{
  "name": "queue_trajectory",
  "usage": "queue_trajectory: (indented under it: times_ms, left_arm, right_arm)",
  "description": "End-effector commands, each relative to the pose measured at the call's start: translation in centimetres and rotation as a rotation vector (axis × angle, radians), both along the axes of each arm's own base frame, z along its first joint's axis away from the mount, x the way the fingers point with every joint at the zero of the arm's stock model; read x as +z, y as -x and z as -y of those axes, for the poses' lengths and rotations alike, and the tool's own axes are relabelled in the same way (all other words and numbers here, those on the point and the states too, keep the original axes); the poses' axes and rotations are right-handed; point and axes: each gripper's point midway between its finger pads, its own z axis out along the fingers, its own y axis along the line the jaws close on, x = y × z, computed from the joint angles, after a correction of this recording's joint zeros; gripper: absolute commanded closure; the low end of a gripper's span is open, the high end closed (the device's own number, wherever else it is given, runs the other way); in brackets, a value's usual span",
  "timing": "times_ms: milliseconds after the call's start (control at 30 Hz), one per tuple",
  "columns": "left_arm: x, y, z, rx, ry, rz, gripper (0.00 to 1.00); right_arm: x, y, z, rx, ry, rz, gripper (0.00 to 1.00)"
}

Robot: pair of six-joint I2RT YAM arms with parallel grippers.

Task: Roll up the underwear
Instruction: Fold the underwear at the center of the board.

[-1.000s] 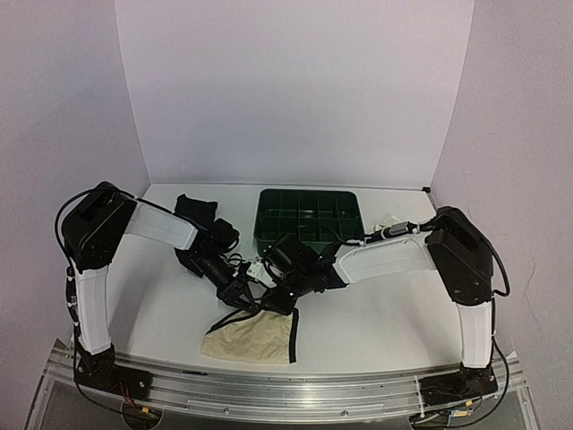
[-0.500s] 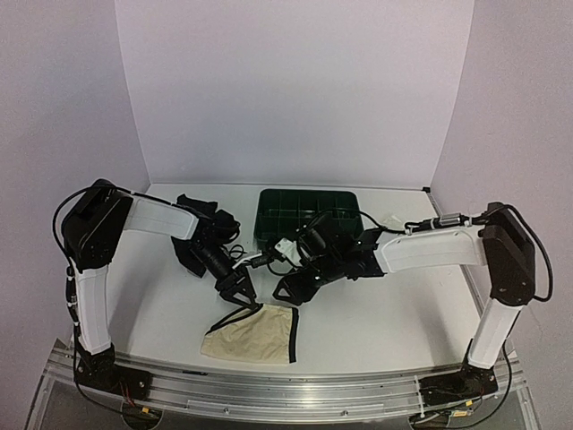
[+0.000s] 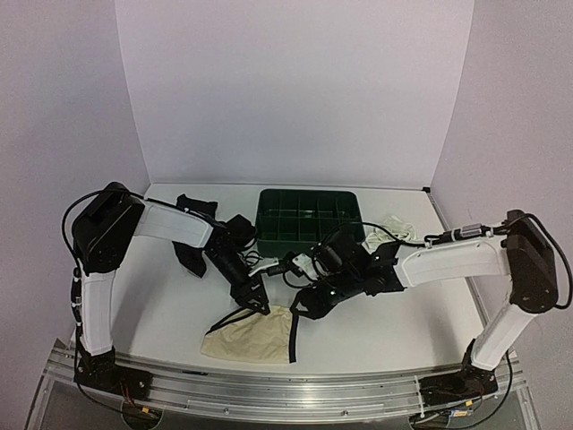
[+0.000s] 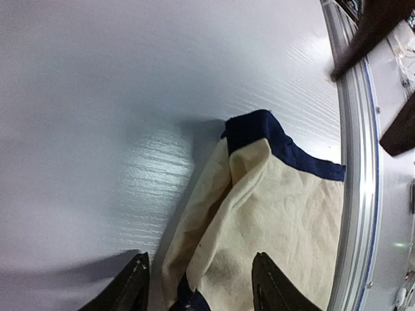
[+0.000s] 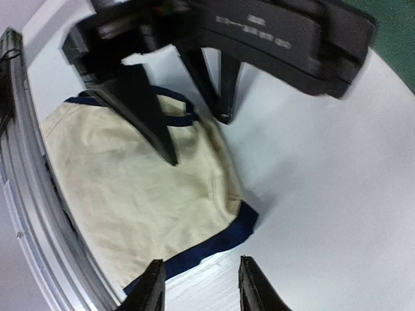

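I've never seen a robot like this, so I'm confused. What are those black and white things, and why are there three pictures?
Those are two robot arms, the left arm and the right arm, bolted to a table. Each ends in a two-fingered claw. The big picture comes from a camera above and behind them. The other two come from small cameras on the wrists, so you see the claw fingers up close. On the table lie cream underwear with dark trim, black underwear, a white one and a green tray. The left claw and right claw are both open, low over the cream one. Neither holds anything.
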Motion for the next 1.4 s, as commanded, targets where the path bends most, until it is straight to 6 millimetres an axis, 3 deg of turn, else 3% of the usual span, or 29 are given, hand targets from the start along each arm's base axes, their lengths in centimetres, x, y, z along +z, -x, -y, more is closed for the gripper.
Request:
queue_trajectory:
  times_ms: [0, 133, 267, 333, 500, 700, 867, 1000, 1133, 1367]
  left_arm:
    - [-2.2, 0.5, -0.5, -0.006, -0.085, -0.018, 0.60]
    - [-2.4, 1.3, -1.0, -0.026, -0.102, -0.044, 0.74]
    - [-2.0, 1.1, -0.5, -0.025, -0.089, -0.038, 0.95]
    - [-1.5, 0.8, -0.1, -0.021, -0.078, -0.037, 1.00]
    - [0.0, -1.0, 0.8, -0.010, -0.053, 0.044, 1.00]
    - [1.6, -4.0, 1.6, -0.017, -0.043, 0.219, 1.00]
    - [4.1, -5.8, 2.1, -0.043, -0.009, 0.361, 1.00]
    - [5.6, -5.1, 2.0, -0.093, 0.028, 0.409, 1.00]
    - [5.4, -3.3, 1.4, -0.149, 0.024, 0.419, 1.00]
    - [5.6, -1.2, 1.1, -0.203, 0.022, 0.446, 1.00]
  right_arm:
    - [1.9, 2.5, -1.5, -0.019, -0.146, -0.014, 0.84]
    - [1.0, 3.5, -3.1, -0.050, -0.270, -0.017, 0.96]
    - [-1.8, 4.8, -5.0, 0.002, -0.227, -0.004, 1.00]
    - [-2.8, 5.2, -5.6, 0.012, -0.230, -0.017, 1.00]
    - [-5.4, 5.3, -5.0, -0.027, -0.177, -0.038, 1.00]
    - [-7.1, 2.5, -4.2, -0.177, -0.119, 0.031, 1.00]
    - [-7.7, 0.2, -3.2, -0.307, -0.112, 0.016, 1.00]
    - [-7.4, -1.9, -3.0, -0.362, -0.117, -0.011, 1.00]
    - [-6.8, -3.1, -3.3, -0.369, -0.123, -0.025, 1.00]
    - [-6.1, -3.3, -3.2, -0.394, -0.141, -0.050, 1.00]
